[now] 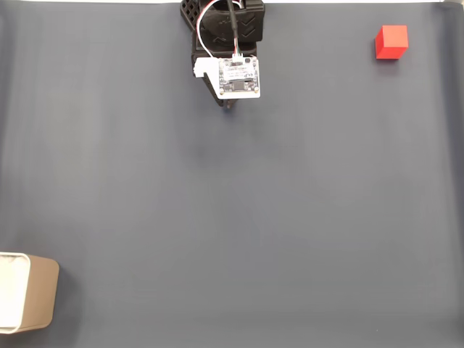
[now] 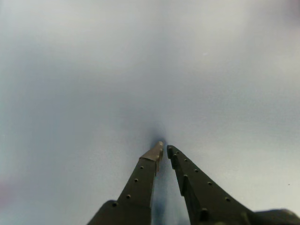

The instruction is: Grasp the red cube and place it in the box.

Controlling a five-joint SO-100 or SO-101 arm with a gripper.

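Note:
The red cube (image 1: 391,41) sits on the dark grey mat at the far right near the top edge of the fixed view. The box (image 1: 27,301), tan outside and white inside, stands at the bottom left corner, partly cut by the frame edge. The arm hangs folded at the top centre, its gripper (image 1: 229,106) mostly hidden under the white wrist board. In the wrist view the gripper (image 2: 164,148) points down at bare mat, its two dark fingers meeting at the tips with nothing between them. It is far from both cube and box.
The arm's black base (image 1: 221,25) with white and red cables stands at the top centre. A dark grey mat (image 1: 232,217) covers the whole table. A bright strip marks the mat's top edge.

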